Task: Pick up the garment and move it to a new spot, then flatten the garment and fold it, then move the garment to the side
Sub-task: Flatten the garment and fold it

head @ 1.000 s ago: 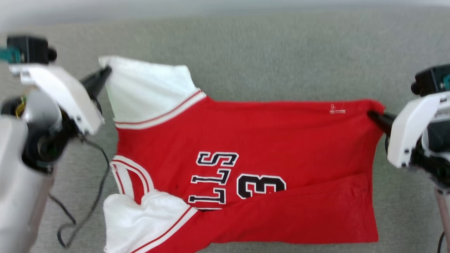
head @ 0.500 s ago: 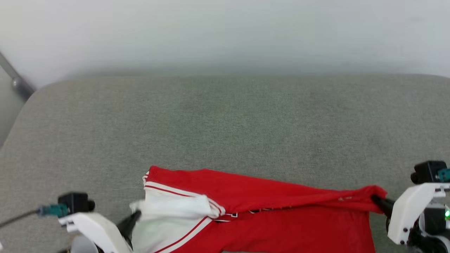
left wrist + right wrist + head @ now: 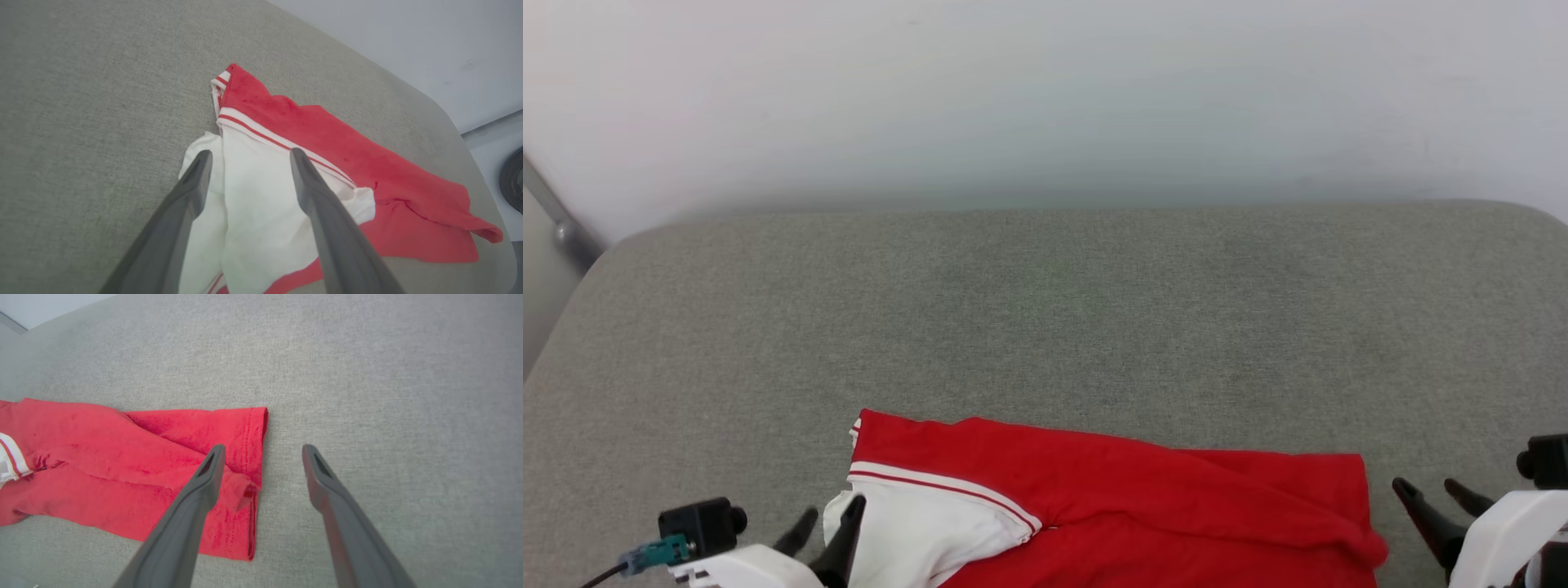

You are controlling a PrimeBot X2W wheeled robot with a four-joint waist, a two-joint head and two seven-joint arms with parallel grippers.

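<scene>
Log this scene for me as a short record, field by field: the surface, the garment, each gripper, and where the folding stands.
surface: grey cushion, pale wall behind
garment: garment lies flat on the cushion as a long red band, doubled over
left end: white sleeve with striped trim
right end: red hem
left gripper: left gripper open, fingers over the sleeve, holding nothing
right gripper: right gripper open, at the hem corner, holding nothing
stage: one fold appears made; not yet moved aside
</scene>
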